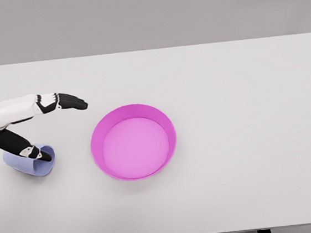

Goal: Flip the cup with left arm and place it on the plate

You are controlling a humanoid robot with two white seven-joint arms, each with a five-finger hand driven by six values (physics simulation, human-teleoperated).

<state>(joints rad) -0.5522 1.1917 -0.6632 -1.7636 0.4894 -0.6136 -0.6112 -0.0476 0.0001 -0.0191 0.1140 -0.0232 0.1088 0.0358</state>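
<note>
A lavender cup (24, 165) lies on its side on the white table (244, 112) at the left, with its mouth turned toward the right and front. My left hand (63, 129) comes in from the left edge just above it. The four black fingers (70, 102) stretch out straight to the right, well clear of the cup. The thumb (19, 144) reaches down, and its tip rests at the cup's rim. The hand is open and grasps nothing. A magenta plate (97, 135) with a raised rim sits empty right of the cup, near the table's middle. The right arm does not show.
Apart from the cup and plate, the white table bears nothing else. Its far edge runs along the top against a grey wall. Its near edge lies at the bottom of the picture.
</note>
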